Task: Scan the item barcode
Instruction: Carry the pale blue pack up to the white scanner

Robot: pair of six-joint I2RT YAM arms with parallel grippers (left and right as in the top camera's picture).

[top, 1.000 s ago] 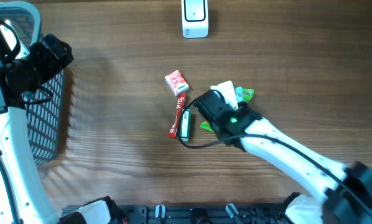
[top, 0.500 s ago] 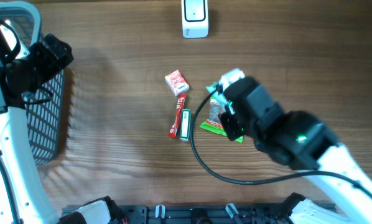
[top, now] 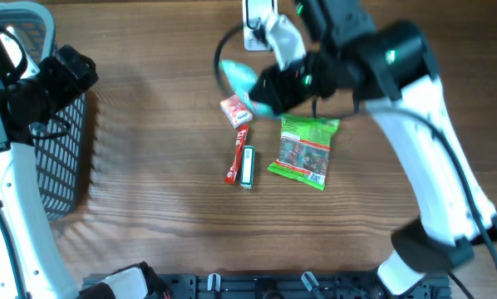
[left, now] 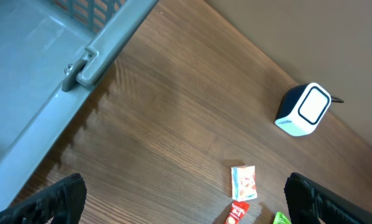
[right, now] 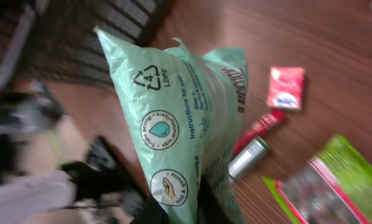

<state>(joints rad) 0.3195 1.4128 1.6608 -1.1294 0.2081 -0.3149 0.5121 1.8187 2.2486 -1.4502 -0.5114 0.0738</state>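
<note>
Well, the basket sat at the left edge of the table, and I could not tell what was in it. My left gripper hung wide open beside its rim. My right gripper was clenched on the pale green pouch, holding it up in the air close to the scanner. 1 second before, that gripper was down low by the green snack bag. The red packet and the left arm had not moved.
</note>
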